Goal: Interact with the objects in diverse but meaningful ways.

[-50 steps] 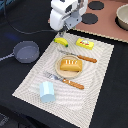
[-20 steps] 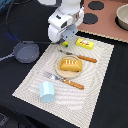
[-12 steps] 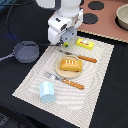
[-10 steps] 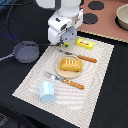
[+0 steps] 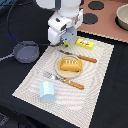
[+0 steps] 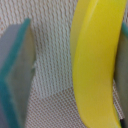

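My gripper (image 5: 62,43) is low over the far left part of the woven mat (image 5: 100,75). In the wrist view the yellow banana (image 6: 95,65) lies on the mat between my fingers (image 6: 15,75), close to one finger and apart from the other. The jaws are open around it. In the exterior view the gripper hides most of the banana. The orange-brown bread loaf (image 5: 70,65) sits on a pale plate (image 5: 59,72) mid-mat. The light blue cup (image 5: 47,92) stands at the near left. The yellow packet (image 5: 85,44) lies beside the gripper. The dark grey pot (image 5: 26,51) is left of the mat.
A knife (image 5: 86,58) and a fork (image 5: 75,83), both with orange handles, lie on either side of the plate. A pink toy stove (image 5: 107,17) with dark burners and a bowl (image 5: 122,15) stands at the back right.
The gripper has come down and a little to the exterior view's left, over the banana, which now shows less. The other objects have not moved.
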You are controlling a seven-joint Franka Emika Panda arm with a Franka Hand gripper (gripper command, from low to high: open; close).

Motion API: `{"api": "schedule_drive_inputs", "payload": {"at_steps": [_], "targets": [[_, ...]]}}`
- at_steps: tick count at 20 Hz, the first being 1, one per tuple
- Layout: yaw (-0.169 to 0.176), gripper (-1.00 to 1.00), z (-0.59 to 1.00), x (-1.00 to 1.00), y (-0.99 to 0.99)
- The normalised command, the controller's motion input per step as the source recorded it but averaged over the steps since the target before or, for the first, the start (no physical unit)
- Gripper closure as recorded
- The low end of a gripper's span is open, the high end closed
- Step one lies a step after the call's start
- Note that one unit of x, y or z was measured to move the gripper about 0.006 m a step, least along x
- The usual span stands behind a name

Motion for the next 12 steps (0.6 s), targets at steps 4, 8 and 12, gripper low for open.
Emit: {"api": "schedule_drive_inputs", "payload": {"at_steps": [4,8,12], "targets": [[0.031,1.0,-0.01,0.0,0.0],[0.029,1.0,0.04,0.0,0.0],[0.001,1.0,0.88,-0.45,0.02]]}}
